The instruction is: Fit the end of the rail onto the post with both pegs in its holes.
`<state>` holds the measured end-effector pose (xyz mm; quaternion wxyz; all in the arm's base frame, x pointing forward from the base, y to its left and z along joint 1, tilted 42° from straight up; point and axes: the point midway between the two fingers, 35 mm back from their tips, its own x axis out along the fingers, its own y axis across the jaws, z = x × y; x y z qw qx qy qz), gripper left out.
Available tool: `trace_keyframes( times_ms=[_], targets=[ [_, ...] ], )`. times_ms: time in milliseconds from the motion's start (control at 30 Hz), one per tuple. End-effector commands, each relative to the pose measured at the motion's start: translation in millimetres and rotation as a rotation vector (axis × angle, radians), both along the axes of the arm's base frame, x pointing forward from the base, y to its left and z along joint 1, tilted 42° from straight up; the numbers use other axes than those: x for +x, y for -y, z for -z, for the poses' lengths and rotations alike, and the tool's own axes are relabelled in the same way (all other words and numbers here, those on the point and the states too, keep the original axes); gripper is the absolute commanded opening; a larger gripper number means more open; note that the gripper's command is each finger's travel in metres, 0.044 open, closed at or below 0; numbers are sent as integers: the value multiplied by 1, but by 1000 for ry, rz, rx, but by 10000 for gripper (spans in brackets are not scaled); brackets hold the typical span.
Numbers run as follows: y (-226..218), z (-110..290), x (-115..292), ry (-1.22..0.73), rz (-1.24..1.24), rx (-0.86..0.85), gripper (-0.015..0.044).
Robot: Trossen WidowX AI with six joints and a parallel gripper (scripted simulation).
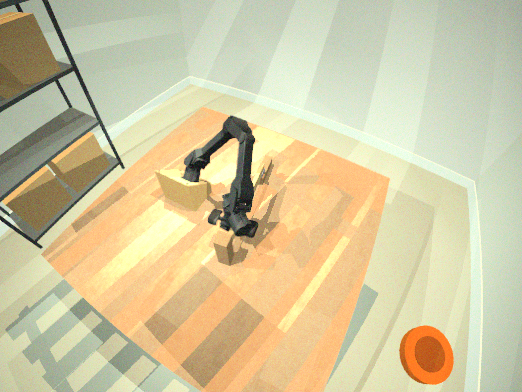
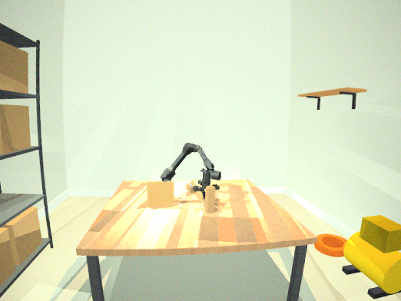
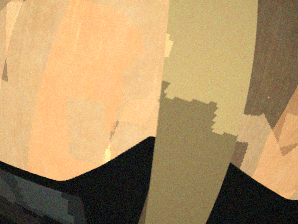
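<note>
One arm [image 1: 243,150] on the table [image 2: 161,230], bent over w/ gripper [image 1: 234,220] down near the post [image 2: 210,200]. Gripper is clenched on the rail [image 3: 200,110]; wrist view shows the pale wooden strip running between the two dark fingers, top to bottom of frame, slightly tilted. In top view the rail's far part [image 1: 265,172] shows just right of the forearm, angling away toward the far side; the bracket/footboard end is too small and blurred to make out. Can't tell if pegs are in the holes: the rail's near end is hidden by the gripper in both wide views. Post stands upright, just near of the gripper in ext. view, apart from the bigger wooden block [image 2: 160,193] to its left. Arm base sits behind that block.

Off-table: shelf rack [image 2: 38,115] w/ cardboard boxes [image 2: 13,127] at left, wall shelf [image 2: 332,92] far right, orange bowl [image 2: 330,244] and yellow machine [image 2: 374,249] on the floor at right.
</note>
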<state>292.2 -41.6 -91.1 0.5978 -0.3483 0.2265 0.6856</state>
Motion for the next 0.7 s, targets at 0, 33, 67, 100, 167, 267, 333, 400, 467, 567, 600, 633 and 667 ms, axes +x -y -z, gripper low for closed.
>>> trace_keyframes(
  times_ms=[0, 33, 67, 100, 167, 267, 333, 400, 467, 567, 600, 633, 667],
  targets=[
    [3, 1, 2, 5, 2, -5, 0],
    [3, 1, 2, 5, 2, -5, 0],
    [4, 1, 2, 5, 2, -5, 0],
    [4, 1, 2, 5, 2, -5, 0],
    [1, 1, 0, 0, 0, 0, 26],
    [1, 1, 0, 0, 0, 0, 105],
    [1, 1, 0, 0, 0, 0, 157],
    [1, 1, 0, 0, 0, 0, 210],
    [1, 1, 0, 0, 0, 0, 263],
    [1, 1, 0, 0, 0, 0, 341],
    [1, 1, 0, 0, 0, 0, 368],
    [1, 1, 0, 0, 0, 0, 394],
    [1, 1, 0, 0, 0, 0, 420]
  ],
)
